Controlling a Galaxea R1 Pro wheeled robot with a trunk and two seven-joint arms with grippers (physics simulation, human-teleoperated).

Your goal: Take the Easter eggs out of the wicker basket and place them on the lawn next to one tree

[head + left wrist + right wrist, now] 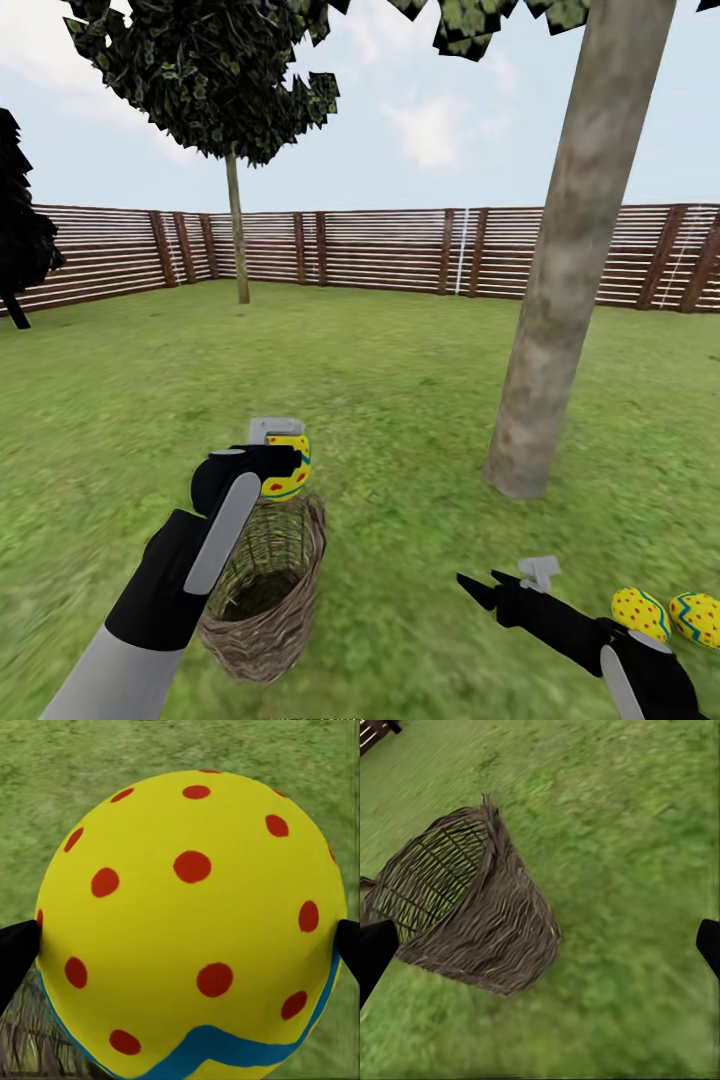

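Between my left gripper's (pixel 285 452) jaws sits one Easter egg (pixel 191 926), yellow with red dots and a blue zigzag band, pinched on both sides by the black fingertips (pixel 16 954). It's held up in the air just above the rim of the wicker basket (pixel 268 590), which stands on the lawn (pixel 380 380) right under that gripper, and as far as I can see into it, it looks empty.

My right gripper (pixel 478 588) is low over the grass with its jaws spread wide and nothing between them; its wrist cam looks at the basket's woven side. Just behind that arm, two more eggs (pixel 641 612) (pixel 697 618) lie side by side on the lawn. The thick pale trunk of the tree (pixel 560 300) rises a bit beyond the right gripper, near those eggs. Fence (pixel 400 250) way out back.
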